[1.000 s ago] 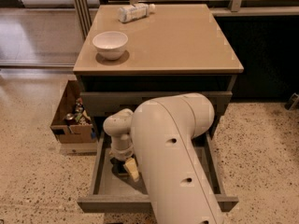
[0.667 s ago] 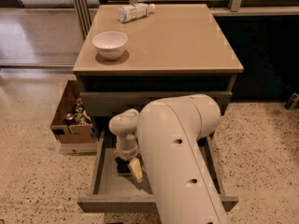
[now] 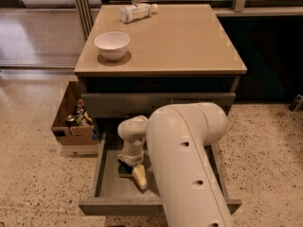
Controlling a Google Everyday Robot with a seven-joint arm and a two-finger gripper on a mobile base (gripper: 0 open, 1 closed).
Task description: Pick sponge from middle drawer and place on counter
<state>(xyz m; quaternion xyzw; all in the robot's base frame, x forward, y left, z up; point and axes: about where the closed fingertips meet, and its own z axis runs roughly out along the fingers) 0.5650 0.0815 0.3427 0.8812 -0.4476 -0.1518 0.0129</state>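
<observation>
my pincer [image 3: 128, 164] is low in the open middle drawer [image 3: 110, 189]; whether it grips, i cannot tell; my pale rounded arm [image 3: 189, 164] hides the drawer's right half; sponge [image 3: 139, 176] right at the pincer, dark green part-hidden, front edge running along the drawer front; glossy tan bench [image 3: 180, 41] above.

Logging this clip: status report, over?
Gripper down in open middle drawer, at sponge. Sponge inside drawer, partly hidden. Bowl, bottle on counter.
</observation>
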